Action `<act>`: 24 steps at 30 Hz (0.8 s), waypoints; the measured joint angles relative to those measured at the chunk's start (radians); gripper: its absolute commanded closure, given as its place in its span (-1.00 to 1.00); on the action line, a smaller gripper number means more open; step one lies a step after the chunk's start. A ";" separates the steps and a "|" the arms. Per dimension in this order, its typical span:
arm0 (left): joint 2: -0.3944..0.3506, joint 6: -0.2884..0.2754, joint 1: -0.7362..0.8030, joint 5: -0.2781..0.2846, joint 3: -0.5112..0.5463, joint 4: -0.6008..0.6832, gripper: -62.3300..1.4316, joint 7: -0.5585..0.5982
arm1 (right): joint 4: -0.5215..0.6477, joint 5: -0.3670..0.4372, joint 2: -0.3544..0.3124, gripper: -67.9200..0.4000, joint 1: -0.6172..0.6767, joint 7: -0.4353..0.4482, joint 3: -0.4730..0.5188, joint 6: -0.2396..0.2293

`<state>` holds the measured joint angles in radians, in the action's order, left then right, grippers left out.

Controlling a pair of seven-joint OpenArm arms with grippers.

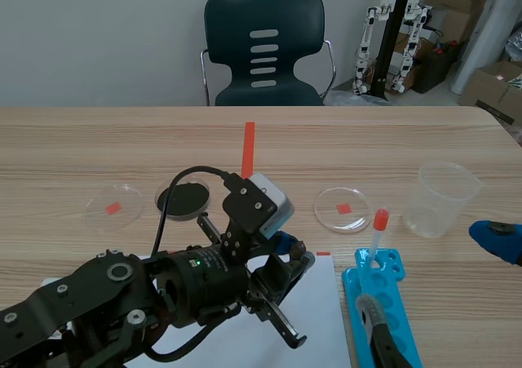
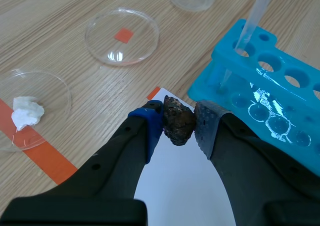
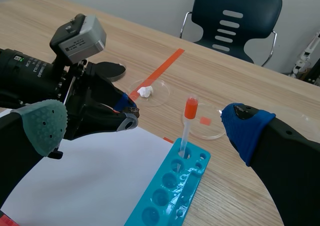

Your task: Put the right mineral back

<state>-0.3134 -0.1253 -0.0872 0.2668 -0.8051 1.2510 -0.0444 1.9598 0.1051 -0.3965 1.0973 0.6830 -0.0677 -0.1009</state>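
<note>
One dark mineral (image 2: pixel 178 121) is clamped between the left gripper's (image 2: pixel 179 130) pads, just beside the blue rack (image 2: pixel 280 85). Mid-carry, I'd say. Next it needs setting in the empty dish (image 2: pixel 142 48) past the rack's far end. The right gripper (image 3: pixel 145 126) gapes wide, holding nothing.

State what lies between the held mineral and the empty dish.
Left wrist view: only the white paper's corner, a tape mark and bare table separate mineral from dish.

Mineral (image 2: pixel 178 121) rough, dull, dark; rack (image 2: pixel 280 93) glossy blue plastic; table (image 2: pixel 60 20) matt wood grain; paper (image 2: pixel 185 186) smooth.
</note>
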 measured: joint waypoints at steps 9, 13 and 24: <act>0.079 -0.008 -0.064 0.000 0.000 -0.179 0.67 0.037 | 0.000 0.000 0.000 -0.93 0.000 0.000 0.000 0.000; 0.086 -0.033 -0.085 0.000 0.000 -0.235 0.67 0.044 | 0.000 0.000 0.000 -0.93 0.000 0.000 0.000 0.000; 0.095 -0.052 -0.110 -0.001 -0.086 -0.296 0.67 0.100 | 0.000 0.000 0.000 -0.93 0.000 0.000 0.000 0.000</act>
<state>-0.2188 -0.1776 -0.1970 0.2661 -0.8909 0.9546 0.0555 1.9598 0.1051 -0.3965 1.0973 0.6830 -0.0677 -0.1009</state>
